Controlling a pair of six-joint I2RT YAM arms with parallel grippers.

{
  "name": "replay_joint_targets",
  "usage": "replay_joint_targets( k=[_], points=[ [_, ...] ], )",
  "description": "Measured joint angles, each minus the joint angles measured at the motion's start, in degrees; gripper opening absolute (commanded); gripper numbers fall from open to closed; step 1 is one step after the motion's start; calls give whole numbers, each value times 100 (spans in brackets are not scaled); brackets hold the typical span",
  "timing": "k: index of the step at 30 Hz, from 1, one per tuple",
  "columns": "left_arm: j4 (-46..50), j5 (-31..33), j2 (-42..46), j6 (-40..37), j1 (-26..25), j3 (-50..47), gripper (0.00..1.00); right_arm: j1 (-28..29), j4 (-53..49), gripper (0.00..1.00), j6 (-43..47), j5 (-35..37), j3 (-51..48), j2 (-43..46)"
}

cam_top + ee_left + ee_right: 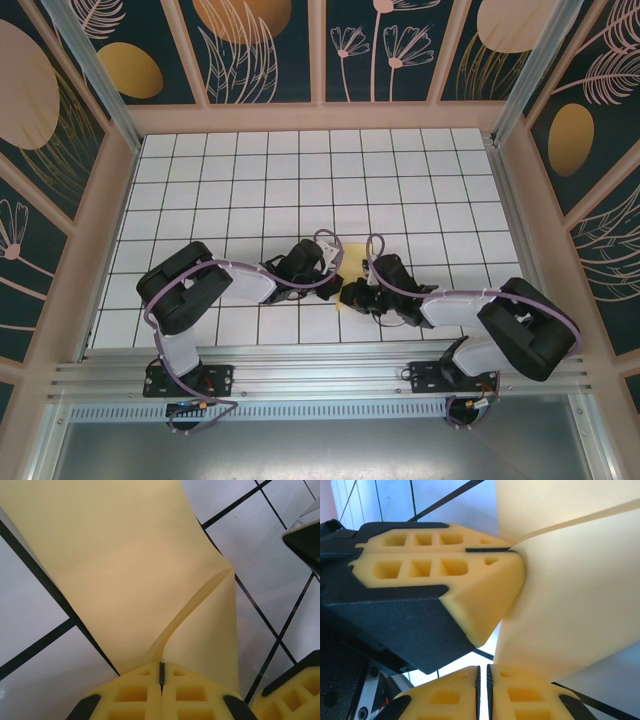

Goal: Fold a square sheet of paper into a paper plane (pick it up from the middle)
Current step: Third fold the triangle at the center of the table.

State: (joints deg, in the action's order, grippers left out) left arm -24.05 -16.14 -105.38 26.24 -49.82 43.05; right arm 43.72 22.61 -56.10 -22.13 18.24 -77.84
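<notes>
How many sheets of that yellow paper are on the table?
1. The square sheet of paper sits at the table's front middle, pinched by the left gripper, the right gripper beside it. The arms could hide another.

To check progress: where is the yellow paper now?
Top view: the square sheet of paper is front-centre over the table, in the left gripper, right gripper beside it.

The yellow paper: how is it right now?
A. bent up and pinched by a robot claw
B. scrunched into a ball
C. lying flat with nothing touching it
A: the left gripper is shut on the paper, which curves into a raised fold.
</notes>
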Motion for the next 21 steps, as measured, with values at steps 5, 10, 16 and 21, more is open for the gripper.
replay_joint_targets(
  k=[5,10,16,21],
  points=[
    [0,-37,-7,0,4,4,0,0,-61,15,2,46,2,44],
    [2,-61,-22,0,15,17,0,22,13,15,-2,-7,2,-118],
    [-2,-146,-66,0,35,55,0,24,254,15,-9,-68,4,-472],
    [-2,-153,-70,2,35,57,0,26,247,15,-17,-66,4,-457]
  ],
)
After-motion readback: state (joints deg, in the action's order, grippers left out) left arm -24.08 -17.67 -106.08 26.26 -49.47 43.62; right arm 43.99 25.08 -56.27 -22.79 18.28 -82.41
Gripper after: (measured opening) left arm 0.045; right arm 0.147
